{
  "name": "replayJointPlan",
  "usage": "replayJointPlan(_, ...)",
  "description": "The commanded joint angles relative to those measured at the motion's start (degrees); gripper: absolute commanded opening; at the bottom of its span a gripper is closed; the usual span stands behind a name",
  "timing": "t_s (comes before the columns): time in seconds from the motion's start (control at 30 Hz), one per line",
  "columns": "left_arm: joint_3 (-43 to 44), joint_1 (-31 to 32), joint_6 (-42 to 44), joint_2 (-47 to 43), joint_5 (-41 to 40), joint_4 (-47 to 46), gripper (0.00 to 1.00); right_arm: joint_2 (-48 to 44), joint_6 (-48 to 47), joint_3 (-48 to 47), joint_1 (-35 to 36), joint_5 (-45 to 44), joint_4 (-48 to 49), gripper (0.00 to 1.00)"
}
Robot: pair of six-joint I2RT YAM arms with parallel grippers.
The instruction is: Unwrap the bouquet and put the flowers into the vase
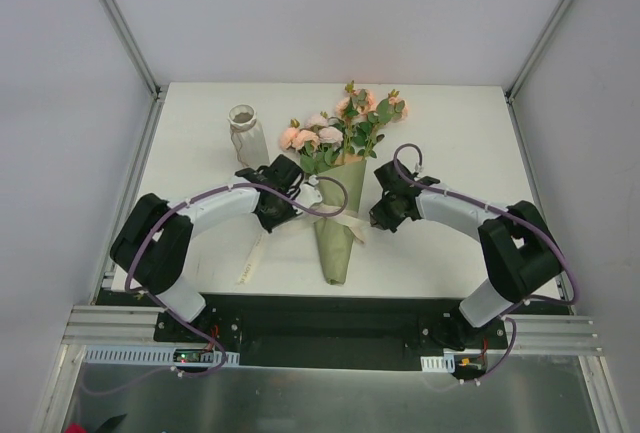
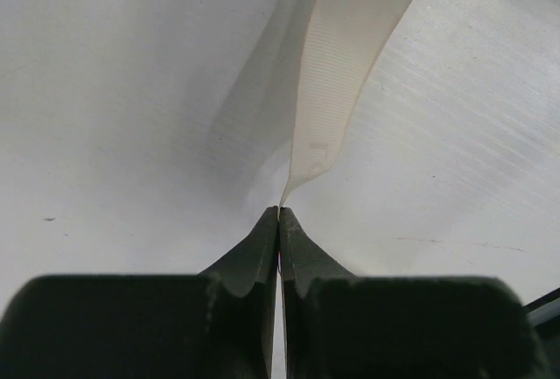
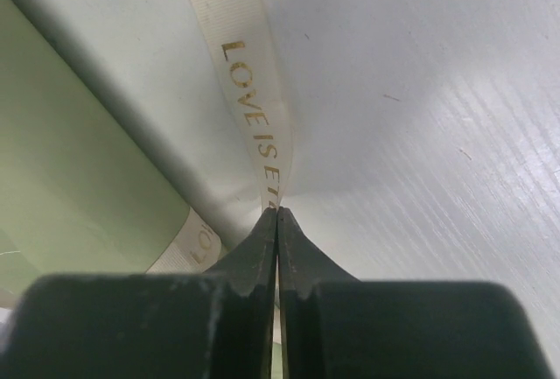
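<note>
Item: the bouquet point(image 1: 338, 228), an olive-green paper cone lying on the white table point(image 1: 470, 133), narrow end toward the arm bases, wrapping not yet opened. Flowers point(image 1: 325, 136): peach-pink blooms and green leaves spilling from the cone's mouth at its far end, stems hidden inside the paper. Vase point(image 1: 244, 131): white, ribbed, upright, to the far left of the bouquet, near the blooms but apart from them; nothing stands in it. Ribbon point(image 3: 252, 108): cream with gold lettering, tied round the cone's middle, one loose tail trailing on the table to the bouquet's left. Left gripper point(image 2: 279, 213): just left of the cone at the tie, jaws pressed together with a strip of ribbon nipped at their very tips. Right gripper point(image 3: 277, 213): just right of the cone, jaws likewise closed on a lettered strip, the green paper close beside. Purpose, as judged: each arm holds a strand on opposite sides of the bouquet so that drawing apart would loosen the knot. Stage: early unwrapping; transfer to the vase not begun.
</note>
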State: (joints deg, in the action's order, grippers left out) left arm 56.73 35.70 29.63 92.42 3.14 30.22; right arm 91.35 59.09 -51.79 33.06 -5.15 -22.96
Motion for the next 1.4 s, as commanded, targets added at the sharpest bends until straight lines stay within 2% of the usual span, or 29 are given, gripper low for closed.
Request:
replayJointPlan(0.0,-0.4,0.4,0.6,-3.8,-2.3,0.1,0.00,-3.7,0.8,-1.6,-0.1,-1.1,-1.6,0.01)
replayJointPlan(0.2,0.1,-1.9,1.0,-8.2,-2.9,1.0,0.00,-9.4,-3.4,-2.9,-5.9,-0.6,-3.7,0.01)
replayJointPlan(0.33,2.3,-7.0,1.3,-10.9,-6.3,2.0,0.00,-12.9,-9.1,-6.7,-12.6,-1.9,-8.5,0.01)
replayJointPlan(0.57,3.0,-23.3,5.7,-15.9,-8.8,2.7,0.00,-19.7,-19.0,-8.8,-21.3,-9.1,-13.1,0.01)
replayJointPlan(0.73,1.2,-28.8,8.3,-20.2,-9.7,2.7,0.00,-21.5,-23.6,-9.8,-27.6,-12.7,-15.3,0.01)
replayJointPlan(0.9,3.0,-34.3,8.7,-20.5,-11.2,2.6,0.00,-22.4,-26.5,-11.4,-34.3,-14.7,-15.4,0.01)
replayJointPlan(1.07,4.4,-37.0,7.7,-20.0,-14.7,2.3,0.02,-21.9,-30.3,-15.1,-36.0,-22.5,-18.8,0.01)
replayJointPlan(1.1,4.2,-37.0,7.6,-20.0,-15.5,2.2,0.09,-21.8,-30.9,-15.7,-36.0,-23.7,-20.5,0.11)
replayJointPlan(1.13,4.1,-37.2,7.6,-20.0,-16.3,2.0,0.21,-21.7,-31.5,-16.9,-36.0,-24.9,-21.4,0.12)
replayJointPlan(1.17,4.1,-37.5,6.9,-20.0,-18.4,1.4,0.22,-21.8,-32.2,-17.1,-36.0,-27.1,-22.2,0.12)
replayJointPlan(1.23,4.6,-38.3,5.7,-19.6,-20.9,0.6,0.28,-22.5,-32.9,-17.1,-36.0,-29.2,-23.5,0.22)
replayJointPlan(1.27,4.9,-38.9,5.5,-19.6,-21.4,0.5,0.52,-23.5,-34.4,-16.9,-36.0,-30.6,-23.5,0.33)
replayJointPlan(1.3,4.5,-39.2,5.6,-19.9,-21.8,0.4,0.69,-23.8,-35.1,-17.0,-35.8,-31.1,-23.9,0.62)
replayJointPlan(1.33,4.4,-39.2,5.6,-20.9,-21.6,0.2,0.80,-24.6,-35.6,-17.3,-35.3,-31.9,-24.5,0.76)
replayJointPlan(1.37,4.3,-39.3,5.4,-21.5,-21.1,0.3,0.99,-25.0,-37.5,-17.4,-33.3,-32.0,-24.8,0.85)
